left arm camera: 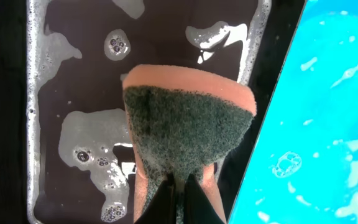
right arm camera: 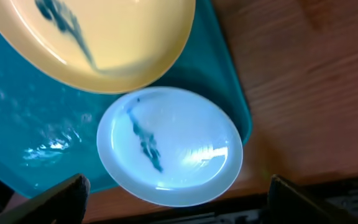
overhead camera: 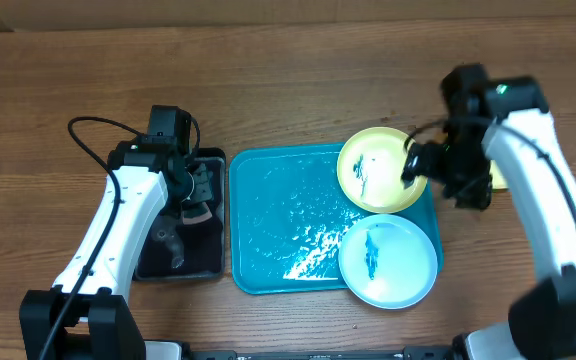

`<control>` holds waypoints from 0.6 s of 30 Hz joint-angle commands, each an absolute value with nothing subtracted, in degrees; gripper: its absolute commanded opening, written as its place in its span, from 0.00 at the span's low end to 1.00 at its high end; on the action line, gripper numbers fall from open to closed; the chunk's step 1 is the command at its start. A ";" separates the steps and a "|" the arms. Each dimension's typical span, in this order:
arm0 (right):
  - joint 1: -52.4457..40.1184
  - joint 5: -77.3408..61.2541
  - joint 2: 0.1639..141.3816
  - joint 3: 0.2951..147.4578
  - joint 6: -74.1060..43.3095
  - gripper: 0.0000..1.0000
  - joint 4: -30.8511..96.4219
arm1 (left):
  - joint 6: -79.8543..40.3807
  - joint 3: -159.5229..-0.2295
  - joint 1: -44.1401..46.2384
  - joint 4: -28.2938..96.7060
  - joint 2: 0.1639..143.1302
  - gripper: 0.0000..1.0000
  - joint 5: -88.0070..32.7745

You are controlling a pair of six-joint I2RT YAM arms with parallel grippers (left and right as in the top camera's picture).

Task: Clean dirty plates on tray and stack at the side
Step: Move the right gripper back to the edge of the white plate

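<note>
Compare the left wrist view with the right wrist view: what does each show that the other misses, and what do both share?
Left wrist only: a sponge pinched in the left end effector, over a black tray holding foamy water. Right wrist only: a yellow plate and a light blue plate, each with a dark smear. Both: the turquoise tray.

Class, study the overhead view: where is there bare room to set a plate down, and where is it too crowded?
Free: the turquoise tray's left half, between its left rim and the two plates; also the wood table beyond the tray's far rim. Crowded: the tray's right side, where the yellow plate, light blue plate and right arm bunch together.
</note>
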State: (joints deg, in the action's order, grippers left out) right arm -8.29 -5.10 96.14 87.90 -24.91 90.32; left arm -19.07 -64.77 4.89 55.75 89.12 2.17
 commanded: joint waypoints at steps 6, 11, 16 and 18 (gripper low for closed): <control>-11.99 -2.61 79.37 72.29 -37.65 0.95 88.99 | -17.74 -64.97 4.91 55.37 89.23 0.04 1.80; -11.99 -5.89 74.61 61.19 -39.29 0.95 85.52 | -17.74 -64.97 4.91 55.02 89.23 0.05 1.41; -11.99 -9.34 74.37 52.38 -41.28 0.86 80.55 | -17.74 -64.97 4.91 55.05 89.23 0.04 1.41; -11.99 -9.41 74.37 49.04 -42.26 0.79 77.97 | -17.74 -64.97 4.91 55.09 89.23 0.04 1.41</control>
